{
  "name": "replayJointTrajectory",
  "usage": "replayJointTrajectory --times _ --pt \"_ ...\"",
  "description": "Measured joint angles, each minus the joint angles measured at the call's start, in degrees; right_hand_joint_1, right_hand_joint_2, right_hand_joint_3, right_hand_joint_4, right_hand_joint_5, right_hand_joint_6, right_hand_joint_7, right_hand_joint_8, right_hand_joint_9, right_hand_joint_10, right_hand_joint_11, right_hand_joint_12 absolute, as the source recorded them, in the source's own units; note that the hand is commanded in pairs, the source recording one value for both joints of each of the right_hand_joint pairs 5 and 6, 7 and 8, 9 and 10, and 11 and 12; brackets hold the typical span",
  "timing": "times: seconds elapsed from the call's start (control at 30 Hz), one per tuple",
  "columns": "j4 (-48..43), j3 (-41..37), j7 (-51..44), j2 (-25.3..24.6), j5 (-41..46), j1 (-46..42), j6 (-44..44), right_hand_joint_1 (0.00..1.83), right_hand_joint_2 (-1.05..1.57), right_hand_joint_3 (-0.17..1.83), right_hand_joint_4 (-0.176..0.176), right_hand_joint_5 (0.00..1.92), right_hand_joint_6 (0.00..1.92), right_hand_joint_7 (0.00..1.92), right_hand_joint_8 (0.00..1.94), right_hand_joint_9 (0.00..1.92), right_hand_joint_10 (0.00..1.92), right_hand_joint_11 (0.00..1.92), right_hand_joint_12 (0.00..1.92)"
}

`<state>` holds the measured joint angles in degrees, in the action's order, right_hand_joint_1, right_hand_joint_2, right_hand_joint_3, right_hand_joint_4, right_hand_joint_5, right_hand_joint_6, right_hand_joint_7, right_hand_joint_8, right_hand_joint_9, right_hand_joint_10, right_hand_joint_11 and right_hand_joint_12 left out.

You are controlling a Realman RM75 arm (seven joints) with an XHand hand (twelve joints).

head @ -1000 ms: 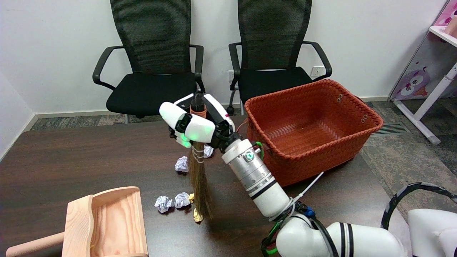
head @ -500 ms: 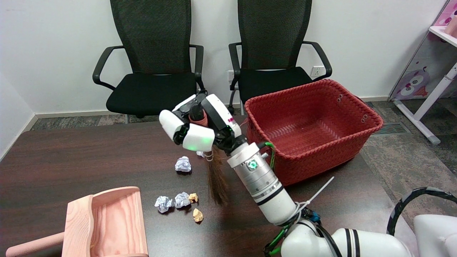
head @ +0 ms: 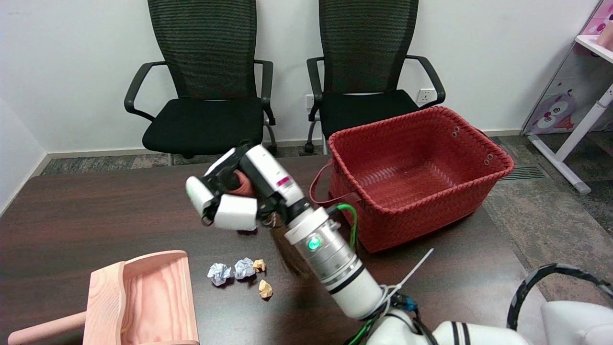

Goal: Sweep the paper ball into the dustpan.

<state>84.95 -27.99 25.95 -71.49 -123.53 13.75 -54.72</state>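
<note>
While the right hand (head: 239, 199) hangs above the middle of the dark worktop (head: 96, 211), its fingers (head: 230, 218) are clenched around the reddish handle of a small broom (head: 287, 254), whose brown bristles show blurred just under the wrist, beside the silver forearm. Four paper balls lie in a loose cluster on the worktop, to the left of the bristles and apart from them: a white paper ball (head: 218, 273), a second white ball (head: 244, 268) just beside it, a small tan ball (head: 259, 265) touching or nearly touching that one, and another tan ball (head: 265, 288) a little nearer the camera. One more scrap seems to sit under the hand, but it is mostly hidden. The wooden dustpan (head: 143, 302) rests at the lower left with its open mouth facing the cluster, near the balls but not touching them, and none of them lies inside it. A red woven basket (head: 416, 167) stands on the worktop's far right side, and two black office chairs (head: 206, 72) stand behind against the wall.
</note>
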Motion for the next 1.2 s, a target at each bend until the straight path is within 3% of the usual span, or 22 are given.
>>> replayJointTrajectory --times 0.77,1.2 --pt "-15.49 1.45 -5.91 -13.15 -5.8 -1.92 -0.37 0.91 1.13 1.56 0.0 1.92 1.92 1.92 1.92 1.92 1.92 1.92 1.92" --pt "-23.1 1.75 3.98 -16.05 -5.34 0.43 1.05 0.92 1.08 1.53 0.0 1.92 1.92 1.92 1.92 1.92 1.92 1.92 1.92"
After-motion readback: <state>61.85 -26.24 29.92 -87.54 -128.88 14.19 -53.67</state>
